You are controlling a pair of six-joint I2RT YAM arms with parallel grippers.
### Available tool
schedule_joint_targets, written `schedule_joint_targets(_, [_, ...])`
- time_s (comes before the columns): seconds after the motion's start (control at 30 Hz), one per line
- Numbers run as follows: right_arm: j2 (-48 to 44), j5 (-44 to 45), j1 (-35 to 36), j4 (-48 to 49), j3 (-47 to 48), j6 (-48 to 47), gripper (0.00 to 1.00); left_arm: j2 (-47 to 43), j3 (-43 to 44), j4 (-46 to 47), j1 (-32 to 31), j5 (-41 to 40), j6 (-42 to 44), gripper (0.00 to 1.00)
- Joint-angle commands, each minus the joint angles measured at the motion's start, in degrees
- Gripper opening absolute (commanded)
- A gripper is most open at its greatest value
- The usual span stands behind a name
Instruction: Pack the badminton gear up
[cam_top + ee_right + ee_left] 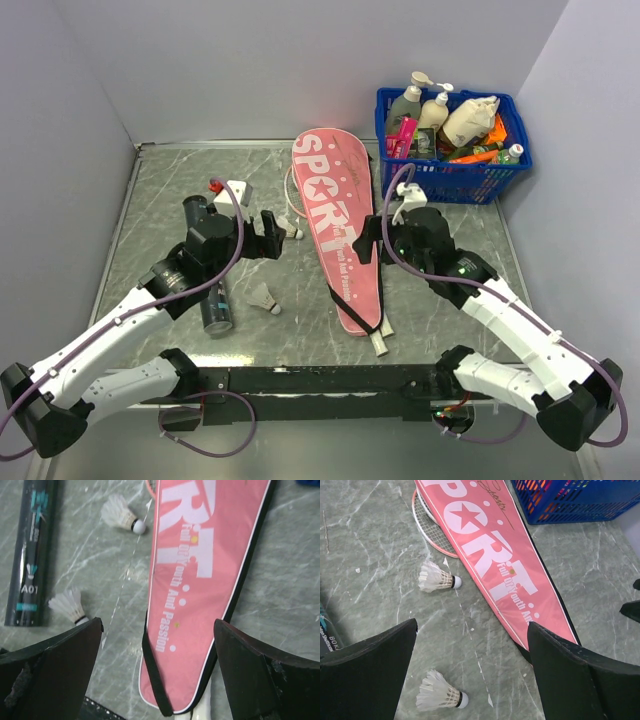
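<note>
The pink racket cover lettered "SPORT" lies lengthwise mid-table, also in the left wrist view and the right wrist view. Two rackets lie under it: heads stick out at its left, white handles at its near end. Two shuttlecocks lie left of the cover. The black tube lies partly under my left arm. My left gripper is open and empty over bare table between the shuttlecocks. My right gripper is open and empty above the cover's narrow part.
A blue basket of bottles stands at the back right, just beyond the cover. A small white piece sits on my left arm's wrist. Grey walls close in the table on three sides.
</note>
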Motion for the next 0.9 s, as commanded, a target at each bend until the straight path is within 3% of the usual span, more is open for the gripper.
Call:
schedule_joint_targets(0.0, [0.7, 3.2, 0.2, -1.3, 2.5, -0.1, 1.0, -1.0, 1.6, 1.0, -0.1, -1.4, -0.8, 0.96])
schedule_joint_targets(0.2, [-1.4, -0.5, 0.2, 3.2, -1.9, 0.2, 1.0, -0.3, 0.9, 0.9, -0.1, -4.3, -1.4, 0.96])
schedule_joint_targets(0.6, [1.6, -1.5, 0.3, -2.6, 0.2, -2.1, 1.0, 6.0, 4.3, -5.6, 0.9, -16.9, -3.8, 0.96])
schedule_joint_targets(0.67, [2.3, -2.9, 0.2, -3.7, 0.6, -3.4, 1.0, 7.3, 5.9, -7.5, 4.0, -15.8, -5.6, 0.96])
schedule_joint_targets(0.87, [4.1, -12.8, 0.4, 0.1, -1.8, -3.3, 1.0, 14.4, 9.9, -9.6, 23.3, -3.7, -7.0, 0.96])
